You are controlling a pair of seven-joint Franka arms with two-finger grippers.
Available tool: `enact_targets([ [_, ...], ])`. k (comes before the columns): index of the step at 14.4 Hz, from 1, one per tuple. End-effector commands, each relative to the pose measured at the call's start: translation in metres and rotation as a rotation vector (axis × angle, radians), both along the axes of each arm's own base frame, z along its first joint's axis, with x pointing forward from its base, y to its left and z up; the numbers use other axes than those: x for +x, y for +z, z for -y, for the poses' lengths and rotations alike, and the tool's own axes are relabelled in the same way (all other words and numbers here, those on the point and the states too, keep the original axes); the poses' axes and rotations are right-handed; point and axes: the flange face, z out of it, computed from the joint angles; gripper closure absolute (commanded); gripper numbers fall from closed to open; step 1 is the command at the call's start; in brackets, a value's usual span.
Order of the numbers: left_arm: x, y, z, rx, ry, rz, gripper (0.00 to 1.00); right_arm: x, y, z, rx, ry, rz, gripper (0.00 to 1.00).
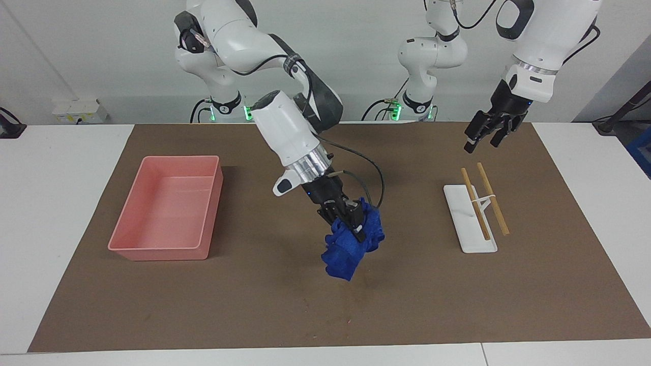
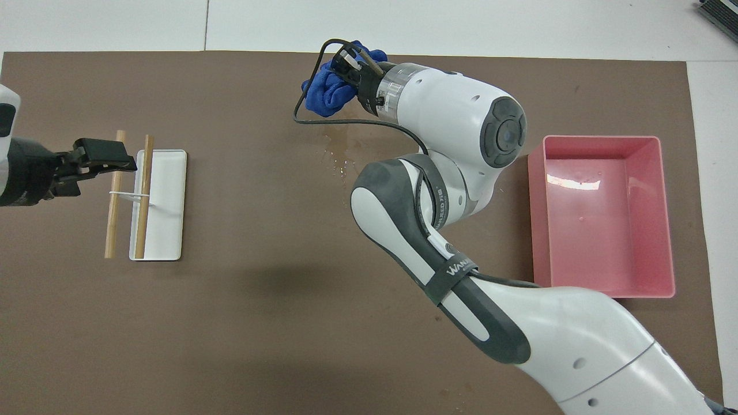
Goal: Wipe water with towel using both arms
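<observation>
My right gripper [image 1: 351, 223] is shut on the deep-blue towel [image 1: 353, 249], which hangs crumpled from its fingers over the middle of the brown mat [image 1: 264, 305]. In the overhead view the right gripper [image 2: 349, 66] and the towel [image 2: 328, 92] show above the water [image 2: 341, 155], a faint darker blotch with tiny specks. I cannot tell whether the towel touches the mat. In the facing view the towel and arm hide the water. My left gripper [image 1: 486, 136] is open and empty, raised over the mat by the white rack [image 1: 470, 223]; it also shows in the overhead view [image 2: 106, 157].
A pink tray [image 1: 127, 249] stands toward the right arm's end of the mat, also in the overhead view [image 2: 663, 219]. The white rack with two wooden sticks [image 2: 170, 202] lies toward the left arm's end.
</observation>
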Motion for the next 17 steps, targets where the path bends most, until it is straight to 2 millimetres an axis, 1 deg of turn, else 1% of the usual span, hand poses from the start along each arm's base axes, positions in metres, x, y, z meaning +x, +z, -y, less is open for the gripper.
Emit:
enact_targets([
  [1,-0.01,0.002,-0.008,0.122,-0.205,-0.064,0.0,0.04,-0.043,-0.008,-0.06,0.067,0.12,1.0],
  [2,-0.012,0.003,-0.015,0.142,-0.278,-0.092,0.0,0.05,-0.053,-0.006,-0.09,0.099,0.163,1.0],
  [3,-0.014,0.005,-0.021,0.145,-0.302,-0.109,0.0,0.056,-0.065,-0.001,-0.115,0.117,0.178,1.0],
  [4,-0.015,0.006,-0.022,0.146,-0.307,-0.118,0.0,0.056,-0.076,-0.003,-0.138,0.138,0.184,1.0],
  [5,-0.013,0.002,-0.023,0.148,-0.316,-0.142,0.0,0.057,-0.088,-0.004,-0.167,0.16,0.207,1.0],
  [6,0.001,0.001,-0.02,0.162,-0.328,-0.186,0.0,0.054,-0.099,-0.008,-0.204,0.196,0.227,1.0],
  [7,0.021,0.002,-0.015,0.175,-0.352,-0.228,0.0,0.049,-0.116,-0.012,-0.241,0.231,0.223,1.0],
  [8,0.025,0.005,-0.016,0.177,-0.4,-0.228,0.0,0.047,-0.123,-0.011,-0.259,0.233,0.239,1.0],
  [9,0.025,0.006,-0.017,0.176,-0.455,-0.217,0.0,0.044,-0.132,-0.012,-0.278,0.238,0.25,1.0],
  [10,0.024,0.002,-0.018,0.175,-0.479,-0.217,0.0,0.039,-0.143,-0.016,-0.301,0.253,0.253,1.0],
  [12,0.024,0.0,-0.017,0.177,-0.483,-0.198,0.0,0.032,-0.158,-0.019,-0.336,0.273,0.262,1.0],
  [13,0.023,-0.001,-0.017,0.177,-0.482,-0.201,0.0,0.025,-0.166,-0.024,-0.346,0.283,0.27,1.0],
  [14,0.023,-0.001,-0.018,0.177,-0.482,-0.201,0.0,0.015,-0.176,-0.035,-0.348,0.294,0.276,1.0],
  [15,0.022,-0.001,-0.018,0.177,-0.482,-0.201,0.0,0.009,-0.189,-0.035,-0.358,0.302,0.266,1.0],
  [17,0.022,-0.001,-0.018,0.177,-0.48,-0.201,0.0,0.0,-0.201,-0.04,-0.364,0.314,0.254,1.0],
])
